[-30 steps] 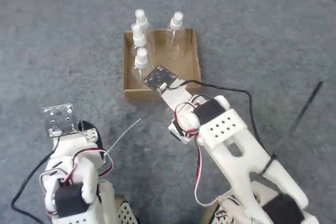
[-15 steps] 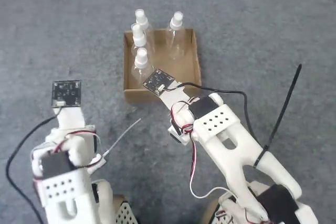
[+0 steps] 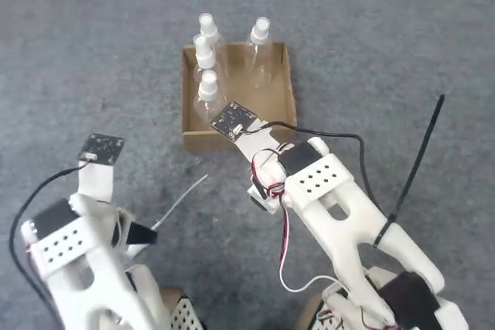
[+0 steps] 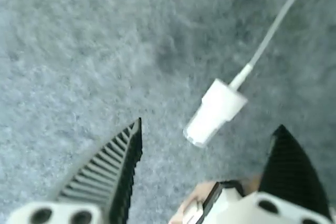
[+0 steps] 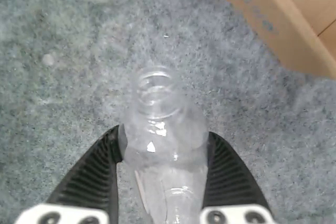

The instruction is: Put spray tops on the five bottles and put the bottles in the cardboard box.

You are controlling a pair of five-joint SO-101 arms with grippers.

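right claw (image 5: 163, 139) gripping a capless bottle (image 5: 157, 103) by the cardboard box (image 5: 262, 17), left claw (image 4: 209, 127) hanging open over a spray top (image 4: 214, 113)

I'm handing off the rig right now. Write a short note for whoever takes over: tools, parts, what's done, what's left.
Left tool: open, over the loose spray top, which lies on the carpet; not gripping it.
Right tool: shut on the uncapped bottle, close to the cardboard box.
Done: four capped bottles stand in the box.
Left: pick up the spray top, fit it on the held bottle, put that bottle in the box.
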